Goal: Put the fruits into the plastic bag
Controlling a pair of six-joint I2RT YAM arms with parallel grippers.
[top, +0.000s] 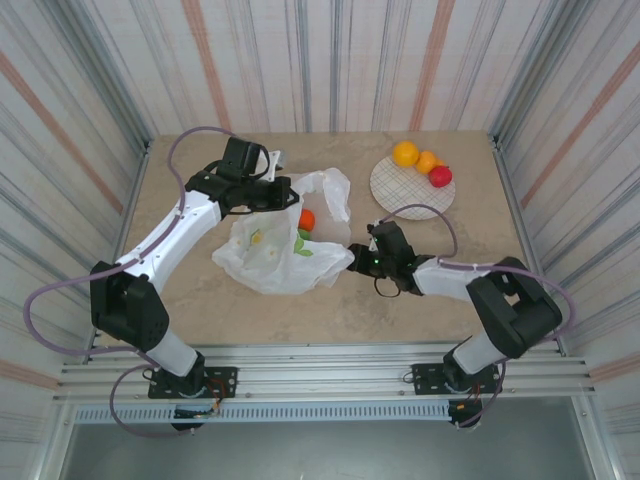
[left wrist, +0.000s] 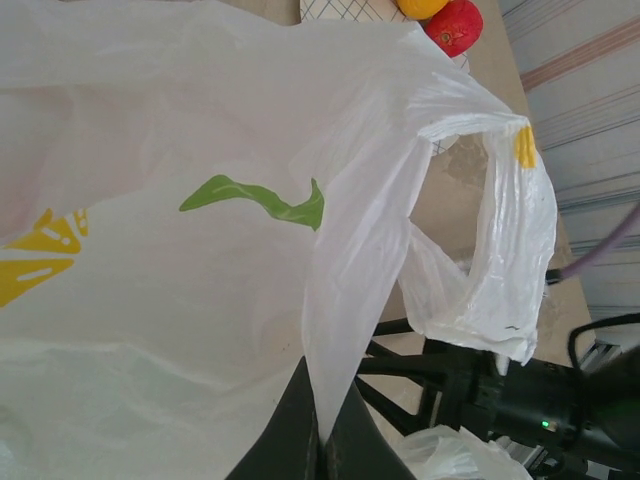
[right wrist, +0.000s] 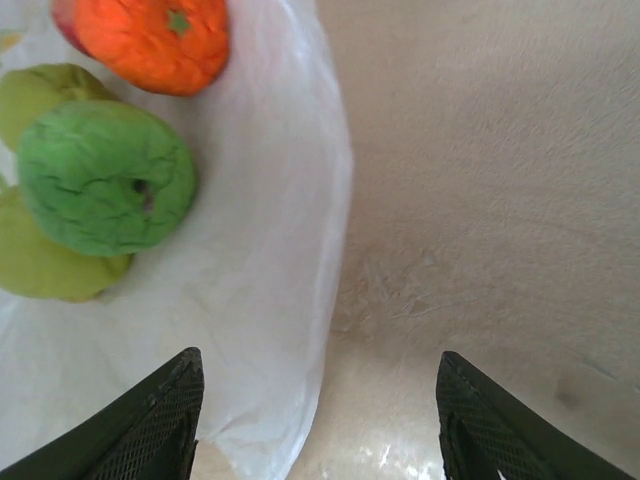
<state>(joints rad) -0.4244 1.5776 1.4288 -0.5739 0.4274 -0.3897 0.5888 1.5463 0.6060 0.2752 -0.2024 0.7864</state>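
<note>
The left gripper (left wrist: 322,425) pinched the plastic bag (top: 270,255) by its rim. An orange (right wrist: 150,40) and green fruits (right wrist: 105,175) lay inside. At the bag's mouth the right gripper (right wrist: 318,360) was spread and empty. Two oranges (top: 405,153) and a red apple (top: 440,176) on the checked plate (top: 400,200) lay beyond it, rightward, nearer that arm.

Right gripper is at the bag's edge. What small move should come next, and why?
Probably bring the right gripper onto the bag's edge to close on it. Its jaws are open and empty, three fruits lie on the plate, and the left gripper is pinched on the bag, lifting its edge.
</note>
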